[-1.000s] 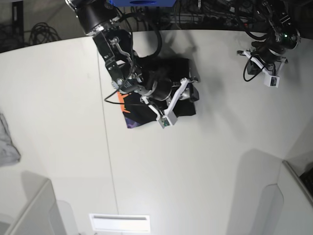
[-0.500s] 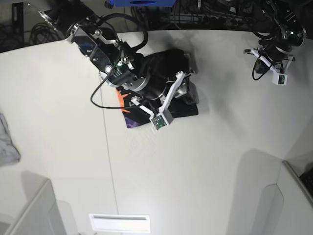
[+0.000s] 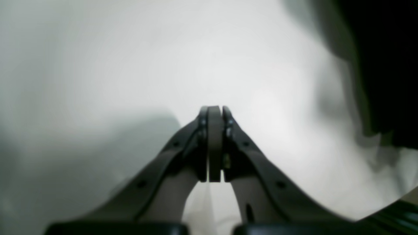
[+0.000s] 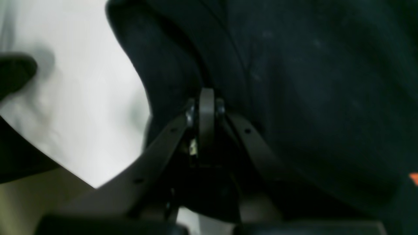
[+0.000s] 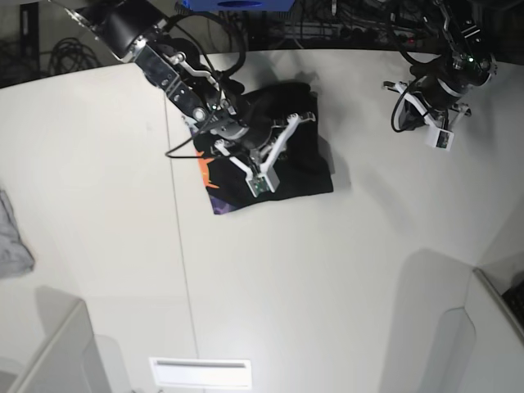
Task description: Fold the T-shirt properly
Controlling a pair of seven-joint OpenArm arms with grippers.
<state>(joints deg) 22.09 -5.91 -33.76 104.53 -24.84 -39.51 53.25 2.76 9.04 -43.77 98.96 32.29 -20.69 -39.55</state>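
The large black short-sleeved cloth T-shirt [image 5: 282,155] lies bunched in a rough folded heap on the smooth white counter [image 5: 344,278], toward twelve o'clock in the base view, with an orange-and-purple printed patch showing at its nine o'clock edge. The right arm's tool [image 4: 206,107] sits well above the heap; in its wrist view the two dark jaws are pressed together with a pale pad between them, black fabric filling everything behind and at three o'clock of the tips, yet whether any cloth is pinched cannot be told. The left arm's tool [image 3: 214,117] is well apart from the shirt, near the counter's two o'clock corner in the base view, its jaws likewise closed on nothing above bare white surface. A small light-grey crumpled cloth [image 5: 12,237] rests at the nine o'clock edge of the counter.
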